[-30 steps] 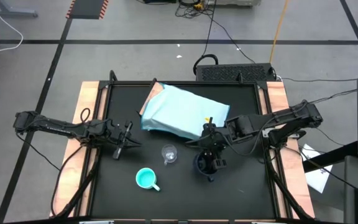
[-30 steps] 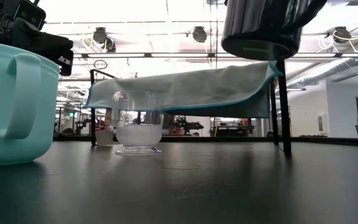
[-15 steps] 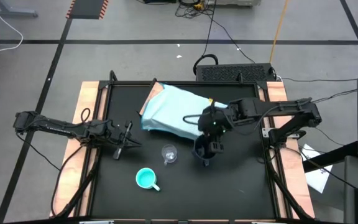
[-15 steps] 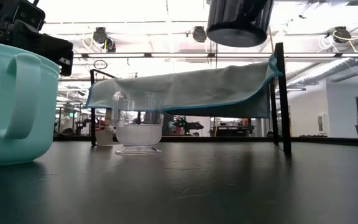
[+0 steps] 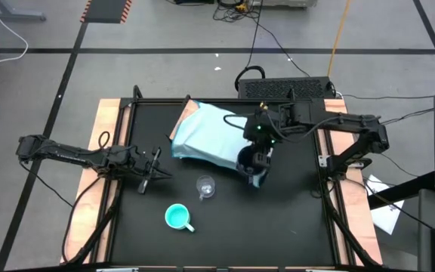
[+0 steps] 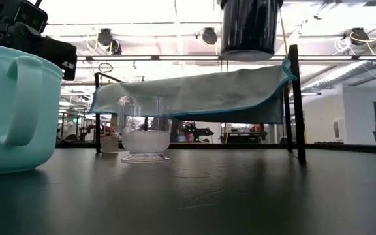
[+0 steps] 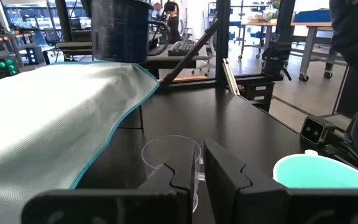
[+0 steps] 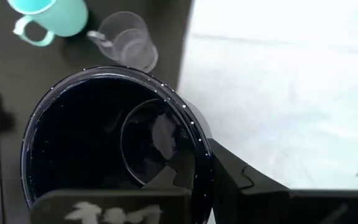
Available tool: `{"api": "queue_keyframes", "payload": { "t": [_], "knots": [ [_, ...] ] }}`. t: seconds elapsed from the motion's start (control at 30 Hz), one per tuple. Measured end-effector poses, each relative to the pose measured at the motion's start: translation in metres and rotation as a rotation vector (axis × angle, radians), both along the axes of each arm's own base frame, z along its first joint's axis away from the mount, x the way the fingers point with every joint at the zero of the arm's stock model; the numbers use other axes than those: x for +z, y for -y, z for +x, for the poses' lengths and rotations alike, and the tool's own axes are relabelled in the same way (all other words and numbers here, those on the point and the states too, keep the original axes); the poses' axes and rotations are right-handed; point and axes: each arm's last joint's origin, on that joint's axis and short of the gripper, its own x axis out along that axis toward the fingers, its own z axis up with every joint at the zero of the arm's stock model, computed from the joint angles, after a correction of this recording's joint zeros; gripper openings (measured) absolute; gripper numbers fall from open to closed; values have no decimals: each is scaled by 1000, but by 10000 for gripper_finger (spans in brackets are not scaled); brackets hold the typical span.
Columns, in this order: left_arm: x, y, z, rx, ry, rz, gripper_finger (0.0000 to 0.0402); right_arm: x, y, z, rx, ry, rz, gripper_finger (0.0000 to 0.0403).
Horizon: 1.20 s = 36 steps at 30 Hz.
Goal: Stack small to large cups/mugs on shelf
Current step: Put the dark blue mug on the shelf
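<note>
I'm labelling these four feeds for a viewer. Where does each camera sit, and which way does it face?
High: overhead, looking down; both arms, shelf, black mug in right gripper.
Low: table height, level; teal mug, glass cup.
Left wrist: past the left gripper toward glass and shelf.
Right wrist: down into the black mug, over the shelf edge.
All four show the black mug.

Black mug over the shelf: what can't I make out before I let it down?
- Black mug: top and the right tool cut off by the low view's upper edge.
- Mug's handle: not visible in any view.
- Gap between mug and shelf: the high view looks straight down, so height is unreadable.
- Glass cup: partly hidden by the left tool in the left wrist view.
</note>
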Motion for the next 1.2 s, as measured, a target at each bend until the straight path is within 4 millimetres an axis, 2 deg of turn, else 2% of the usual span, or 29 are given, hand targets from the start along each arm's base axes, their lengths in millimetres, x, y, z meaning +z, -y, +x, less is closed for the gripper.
{"api": "queue_keyframes", "payload": {
  "t": [0.2,0.47,0.6,1.03,1.2],
  "knots": [
    [0,0,0,0,0,0,37,1,20,-5,-50,-19,-7,13],
    [0,0,0,0,-1,2,37,28,42,-16,-93,35,22,13],
    [-1,0,0,0,-9,3,37,31,52,-21,-122,41,48,13],
    [-3,0,0,0,-30,2,37,24,58,-21,-32,-20,-2,13],
    [-3,0,0,0,-31,0,37,23,60,-20,-61,-23,11,13]
  ]
}}
